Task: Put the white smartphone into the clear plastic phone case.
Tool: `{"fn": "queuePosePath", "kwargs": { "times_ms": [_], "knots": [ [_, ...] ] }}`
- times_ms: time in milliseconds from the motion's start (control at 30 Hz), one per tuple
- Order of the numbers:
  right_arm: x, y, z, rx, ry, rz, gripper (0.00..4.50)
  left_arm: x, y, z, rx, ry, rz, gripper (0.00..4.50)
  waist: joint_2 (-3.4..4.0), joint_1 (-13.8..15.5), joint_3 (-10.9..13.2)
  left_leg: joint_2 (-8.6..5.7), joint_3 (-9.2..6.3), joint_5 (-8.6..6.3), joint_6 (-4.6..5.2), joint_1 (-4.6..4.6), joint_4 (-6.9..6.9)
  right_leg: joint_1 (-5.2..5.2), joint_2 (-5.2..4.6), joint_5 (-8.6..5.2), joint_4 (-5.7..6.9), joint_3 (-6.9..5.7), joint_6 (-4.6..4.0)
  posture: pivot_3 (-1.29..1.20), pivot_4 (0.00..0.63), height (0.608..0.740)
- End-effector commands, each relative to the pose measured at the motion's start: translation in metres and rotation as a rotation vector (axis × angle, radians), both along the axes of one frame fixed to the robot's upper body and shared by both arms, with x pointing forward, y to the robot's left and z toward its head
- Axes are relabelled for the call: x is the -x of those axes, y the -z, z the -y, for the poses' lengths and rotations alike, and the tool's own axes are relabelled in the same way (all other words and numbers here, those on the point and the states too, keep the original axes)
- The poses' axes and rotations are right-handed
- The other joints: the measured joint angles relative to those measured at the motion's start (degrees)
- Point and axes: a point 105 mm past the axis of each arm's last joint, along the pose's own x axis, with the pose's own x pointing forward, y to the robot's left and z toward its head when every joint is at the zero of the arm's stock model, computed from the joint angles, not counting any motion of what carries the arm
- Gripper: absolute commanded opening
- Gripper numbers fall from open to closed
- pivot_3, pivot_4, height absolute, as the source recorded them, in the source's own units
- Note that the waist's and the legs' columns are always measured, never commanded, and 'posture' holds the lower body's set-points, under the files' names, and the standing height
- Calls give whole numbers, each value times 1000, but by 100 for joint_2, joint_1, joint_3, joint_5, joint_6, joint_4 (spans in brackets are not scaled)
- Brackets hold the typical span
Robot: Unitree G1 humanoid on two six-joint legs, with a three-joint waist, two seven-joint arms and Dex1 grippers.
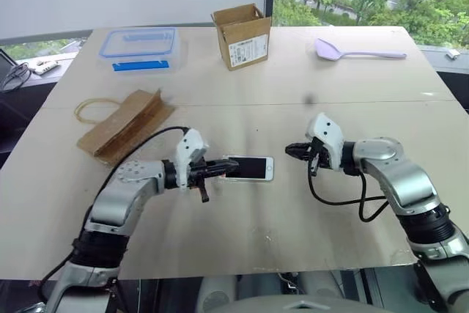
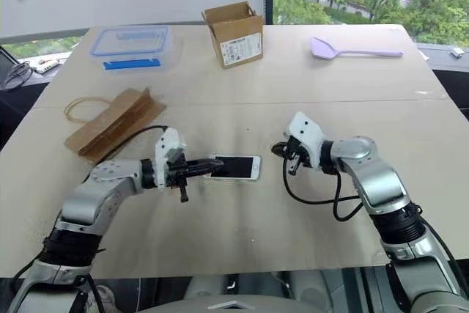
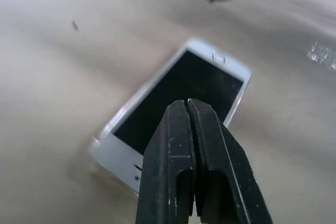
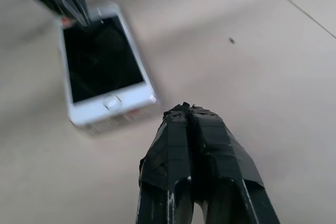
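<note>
A white phone (image 1: 249, 168) lies screen-up mid-desk (image 1: 242, 240), bare wood all around it. The left gripper (image 1: 233, 167), pressed together, reaches its near end; the right gripper (image 1: 288, 151), also pressed together, hovers just beside the other end. Beyond the phone, a cardboard box (image 1: 242, 35) stands open.

One smartphone (image 1: 250, 168), one cardboard box (image 1: 242, 35), one spatula (image 1: 357, 52), two claws.

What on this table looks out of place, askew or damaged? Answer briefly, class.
Little stands out. The brown paper bag lies flat on its side near the table's left edge, and the cardboard box stands with flaps open. The white smartphone lies flat, screen up, undamaged.
</note>
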Motion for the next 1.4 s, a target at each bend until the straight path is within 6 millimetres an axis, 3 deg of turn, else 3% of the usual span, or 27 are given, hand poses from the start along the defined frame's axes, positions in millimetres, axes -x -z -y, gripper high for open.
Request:
{"fn": "queuePosePath", "kwargs": {
  "times_ms": [33,167,267,500,767,1100,1400],
  "knots": [
    [9,-6,-16,-37,-48,17,0,-9,4,-4,-36,-18,40,40,0,7,0,0,0,0,0,0,2,1,0,0,0,1,0,0,150,740],
    [14,3,-30,-33,-94,-17,0,-8,15,-9,-64,-23,33,40,0,3,-1,-1,5,0,0,-1,4,2,-2,1,-3,6,0,0,150,740],
    [14,21,-34,43,-122,-44,0,-8,16,-8,-61,-23,36,40,0,4,-2,-1,4,0,0,0,4,2,-3,1,-2,5,0,0,150,740],
    [14,65,-17,264,-120,-183,0,-5,17,-6,-59,-31,43,40,1,-1,-13,-1,1,0,0,30,11,37,-3,-4,0,2,4,0,150,740],
    [26,98,-12,377,-114,-367,0,-4,20,-5,-67,-57,43,40,-6,5,-69,-1,9,-1,-1,89,1,85,-9,-23,-3,8,-1,0,150,740],
    [31,128,-5,460,-57,-460,0,-3,19,1,-61,-69,46,40,-4,0,-222,0,10,-2,-2,118,-6,101,-17,-30,-8,8,-3,0,150,740],
    [39,158,-5,512,-32,-532,0,-4,18,2,-59,-77,49,40,15,-12,-284,-2,-3,-21,-33,203,-34,152,-74,-42,-10,4,-18,0,150,740]
  ]
}}
